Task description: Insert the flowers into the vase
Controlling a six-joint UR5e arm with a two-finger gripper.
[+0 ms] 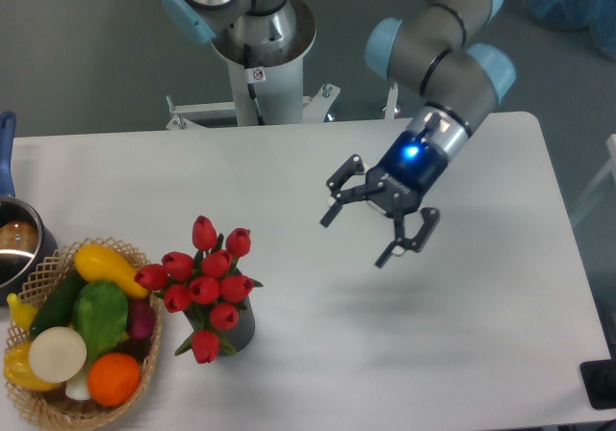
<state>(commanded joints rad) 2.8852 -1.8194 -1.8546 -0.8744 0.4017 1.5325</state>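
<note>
Flowers [204, 287] stand in vase [238, 325], its body mostly hidden, probably upright. Hand [365, 236] spread, empty, above bench [462, 335], well right of flowers.

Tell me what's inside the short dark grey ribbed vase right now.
The bunch of red tulips stands in the dark grey vase. Buds and leaves cover its mouth, so the stems inside are hidden. The open gripper is apart, empty.

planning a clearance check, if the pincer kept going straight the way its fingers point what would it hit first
Most likely bare table. The open pincer points down-left, toward the flowers in the vase, but depth is unclear from this single view.
</note>
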